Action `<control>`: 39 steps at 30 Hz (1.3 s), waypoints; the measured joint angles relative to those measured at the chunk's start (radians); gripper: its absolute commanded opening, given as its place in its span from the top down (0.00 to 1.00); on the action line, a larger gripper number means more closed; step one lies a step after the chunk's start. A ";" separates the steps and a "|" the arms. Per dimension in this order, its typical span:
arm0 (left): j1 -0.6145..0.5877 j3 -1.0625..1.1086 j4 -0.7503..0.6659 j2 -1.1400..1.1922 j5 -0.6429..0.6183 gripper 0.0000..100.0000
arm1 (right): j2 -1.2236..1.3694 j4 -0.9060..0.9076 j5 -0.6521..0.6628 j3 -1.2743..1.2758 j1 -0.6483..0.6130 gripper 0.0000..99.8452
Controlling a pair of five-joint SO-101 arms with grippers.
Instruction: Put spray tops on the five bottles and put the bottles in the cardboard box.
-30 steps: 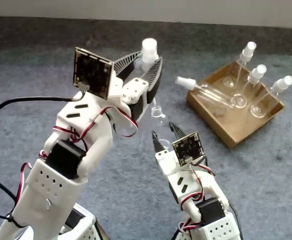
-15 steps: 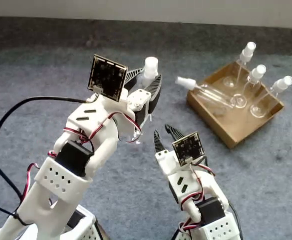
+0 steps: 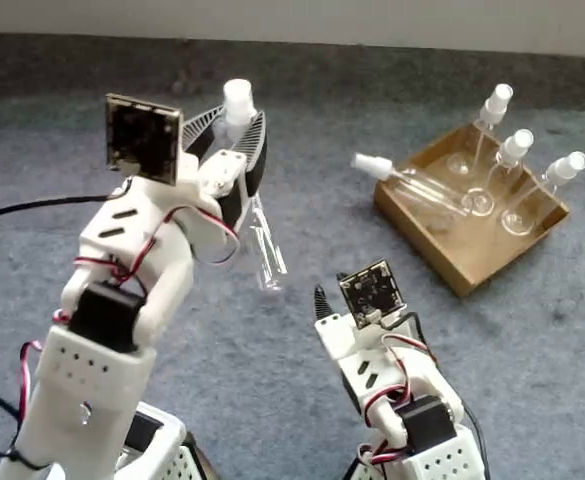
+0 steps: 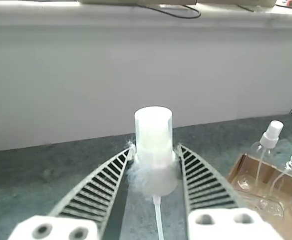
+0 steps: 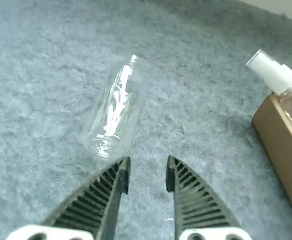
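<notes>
My left gripper (image 3: 234,128) is raised over the carpet's left middle, shut on a white spray top (image 3: 238,100) whose dip tube hangs down; in the left wrist view the spray top (image 4: 153,146) sits between the ribbed fingers (image 4: 103,187). A clear uncapped bottle (image 3: 264,247) lies on the carpet below it. My right gripper (image 5: 146,175) is open just short of the bottle's (image 5: 117,107) base, its neck pointing away. In the high view the right gripper (image 3: 322,297) is mostly hidden under its camera board.
The cardboard box (image 3: 442,250) stands at the right with several capped bottles (image 3: 517,150) in it. One capped bottle (image 3: 374,165) lies with its top past the box's left edge, as the right wrist view shows at the box (image 5: 285,135).
The left arm swung left with the spray top, uncovering the bottle on the carpet. The right gripper drew back a little.
</notes>
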State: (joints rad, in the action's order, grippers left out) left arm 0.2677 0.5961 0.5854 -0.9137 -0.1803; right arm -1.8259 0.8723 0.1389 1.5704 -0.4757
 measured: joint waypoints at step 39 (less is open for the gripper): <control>-0.308 -0.008 0.322 -0.279 0.204 0.97 | 2.154 0.698 -0.081 -1.946 -0.172 0.72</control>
State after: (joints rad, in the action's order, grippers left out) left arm -0.0407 0.5884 0.9076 -1.1930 0.0238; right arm 0.3284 1.5704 0.0575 -0.3751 -0.6475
